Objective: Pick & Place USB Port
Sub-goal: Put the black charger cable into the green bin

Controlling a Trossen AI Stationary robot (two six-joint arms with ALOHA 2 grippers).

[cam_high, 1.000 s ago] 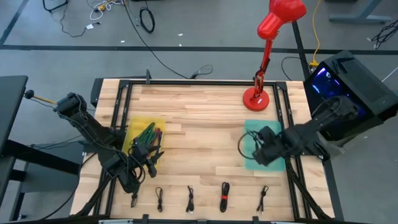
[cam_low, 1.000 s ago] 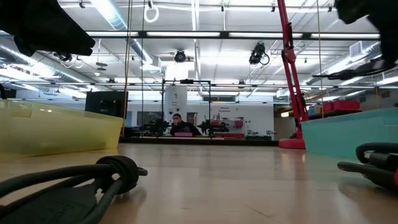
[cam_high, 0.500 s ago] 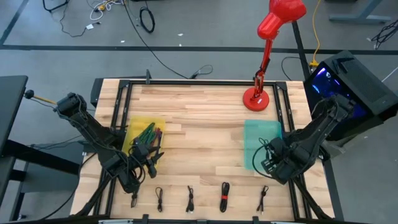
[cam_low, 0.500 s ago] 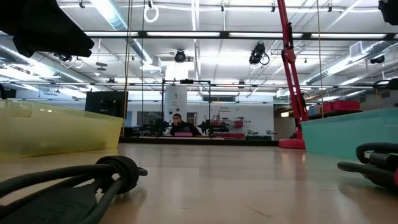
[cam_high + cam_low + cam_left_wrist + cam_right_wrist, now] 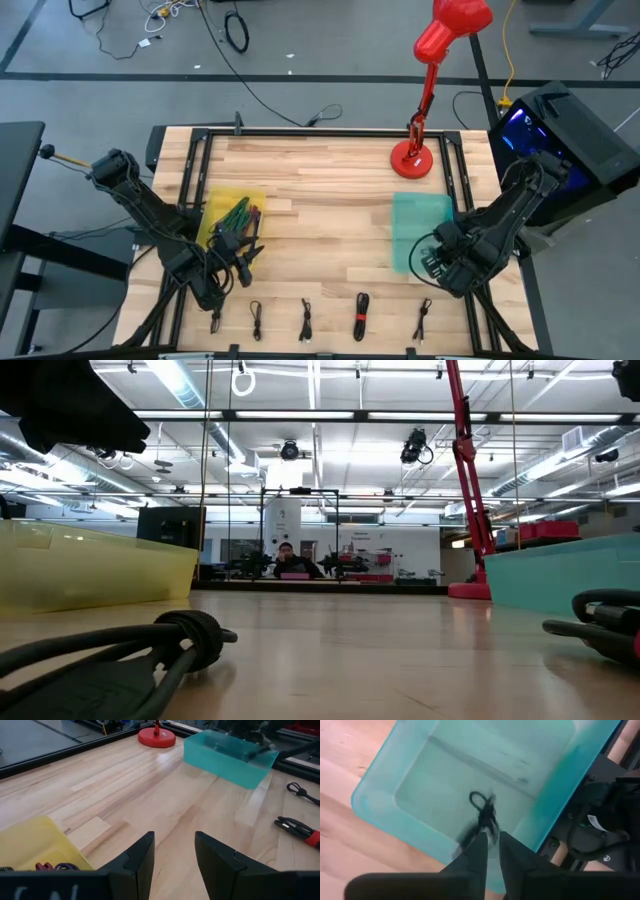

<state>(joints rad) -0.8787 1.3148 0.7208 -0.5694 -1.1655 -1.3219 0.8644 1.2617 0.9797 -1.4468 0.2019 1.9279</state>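
High: parked left gripper (image 5: 240,262) by yellow bin (image 5: 222,196); poised right gripper (image 5: 420,259) at teal bin's (image 5: 420,210) near edge.
Low: only left fingertips seen.
Left wrist: fingers (image 5: 142,857) spread, empty.
Right wrist: fingers (image 5: 477,852) apparently pinched on cable (image 5: 482,815) dangling over teal bin; risked dropping it outside the near wall.

Two arms, two hands: left hand (image 5: 243,262), right hand (image 5: 432,262).

Two bins on table (image 5: 320,200): one yellow bin (image 5: 222,203) just beyond left hand, one teal bin (image 5: 415,215) just beside right hand.

One black cable (image 5: 482,817) inside teal bin, straight ahead of right hand.

Five bundled cables in row along table's near edge: three nearer left hand (image 5: 216,321) (image 5: 256,319) (image 5: 306,319), one with red band (image 5: 360,317), one just below right hand (image 5: 424,318).

One red lamp (image 5: 430,60).
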